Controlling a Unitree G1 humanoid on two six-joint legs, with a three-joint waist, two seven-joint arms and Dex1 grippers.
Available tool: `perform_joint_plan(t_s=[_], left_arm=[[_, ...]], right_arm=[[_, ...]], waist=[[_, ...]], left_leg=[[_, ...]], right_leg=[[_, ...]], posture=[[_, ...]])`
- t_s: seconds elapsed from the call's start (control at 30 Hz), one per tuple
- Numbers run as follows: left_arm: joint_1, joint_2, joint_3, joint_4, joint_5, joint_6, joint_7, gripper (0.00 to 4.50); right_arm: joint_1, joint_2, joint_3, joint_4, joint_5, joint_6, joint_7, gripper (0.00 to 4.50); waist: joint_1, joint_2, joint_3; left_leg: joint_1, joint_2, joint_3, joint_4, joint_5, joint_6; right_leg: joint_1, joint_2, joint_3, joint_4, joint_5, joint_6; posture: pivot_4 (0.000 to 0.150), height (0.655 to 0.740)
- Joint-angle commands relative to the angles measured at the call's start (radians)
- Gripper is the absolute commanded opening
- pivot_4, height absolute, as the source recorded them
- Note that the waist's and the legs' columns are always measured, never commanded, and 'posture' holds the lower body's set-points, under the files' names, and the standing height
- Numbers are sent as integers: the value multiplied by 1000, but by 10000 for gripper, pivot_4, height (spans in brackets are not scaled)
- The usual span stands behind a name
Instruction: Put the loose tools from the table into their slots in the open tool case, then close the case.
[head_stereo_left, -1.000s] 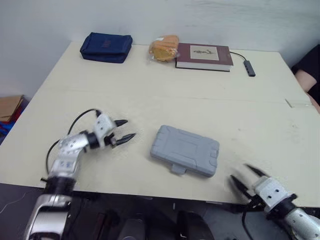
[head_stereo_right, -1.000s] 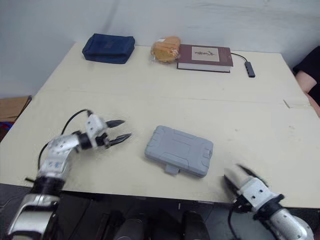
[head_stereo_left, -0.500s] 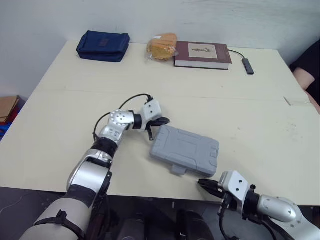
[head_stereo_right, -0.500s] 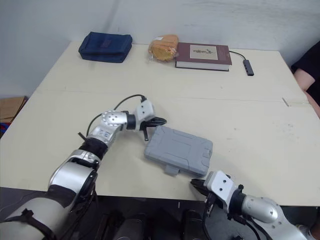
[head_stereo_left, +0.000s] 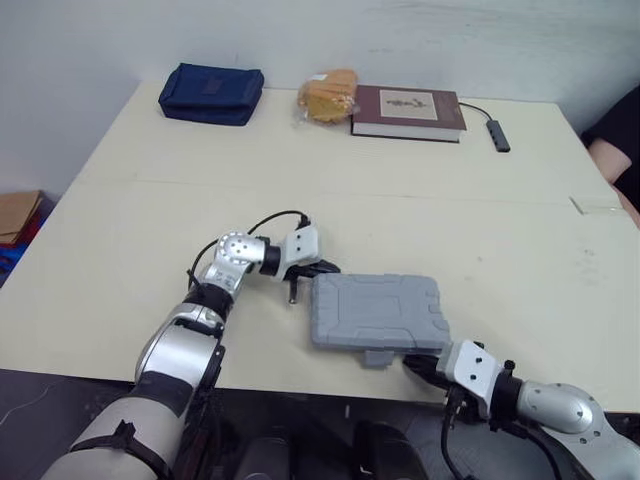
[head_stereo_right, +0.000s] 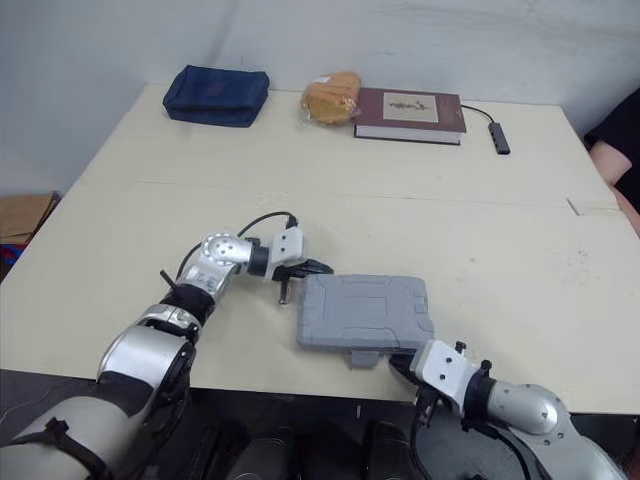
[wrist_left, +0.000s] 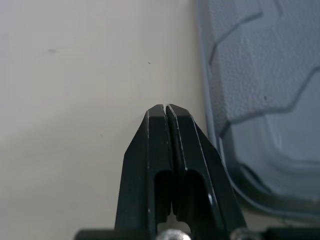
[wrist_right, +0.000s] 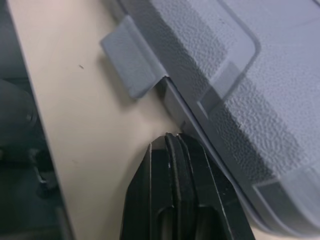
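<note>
Tool case (head_stereo_left: 375, 312) near table (head_stereo_left: 500, 230) edge, left claw (wrist_left: 165, 106) closed beside its left side, right claw (wrist_right: 172, 136) closed at front

The table (head_stereo_left: 480, 250) is viewed from above by the two head cameras, looking forward and down. The grey case (wrist_left: 265, 75) is shared at close range by both wrist views.

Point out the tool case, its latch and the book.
tool case (head_stereo_left: 375, 310): left eye view, lid centre.
latch (wrist_right: 131, 62): right wrist view, tab face.
book (head_stereo_left: 408, 110): left eye view, cover.
</note>
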Motion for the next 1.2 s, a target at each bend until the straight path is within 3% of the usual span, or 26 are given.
perform_joint_plan(t_s=[0.03,0.3,0.5,0.7,0.9,1.07,1.2], left_arm=[[63,10,3,-116,-39,-14,-72,213],[352,75,6,-602,-96,231,-19,213],[438,78,37,-749,-91,363,137,213],[370,104,98,-748,-176,460,148,213],[296,55,28,-914,-335,582,-38,213],[243,29,-99,-926,-261,551,-73,213],[214,-8,-198,-838,-150,434,-48,213]], right_arm=[[-24,-18,-31,175,-92,5,-16,0],[-249,63,-15,389,-149,-38,-76,0],[-252,105,-80,413,-144,-13,-131,0],[-116,113,-207,283,-99,-29,-135,0],[66,178,-327,35,-39,-27,-142,0],[149,216,-284,-157,10,63,-126,0],[124,214,-220,-226,-1,152,-126,0]], waist=[[-2,-1,-1],[-11,0,-2],[-2,0,-3],[2,1,-2],[0,4,-1],[-10,7,0],[-5,7,0]], left_leg=[[0,0,0,1,0,1],[1,2,-1,6,-3,0],[0,2,-3,7,-4,-1],[-2,2,-4,7,-4,-1],[-6,2,-6,7,-4,-1],[-3,2,-1,8,-4,-1],[-1,3,1,7,-4,-1]], right_leg=[[0,-1,0,0,0,0],[2,-7,7,-1,1,0],[2,-7,10,-2,0,-1],[1,-6,8,0,0,-1],[-1,-5,6,-1,1,0],[-1,-1,3,2,1,0],[-1,0,4,0,0,-1]], posture=[[1500,7400],[1500,7400],[1500,7400],[1500,7400],[1500,7400],[1500,7400],[1500,7400]])
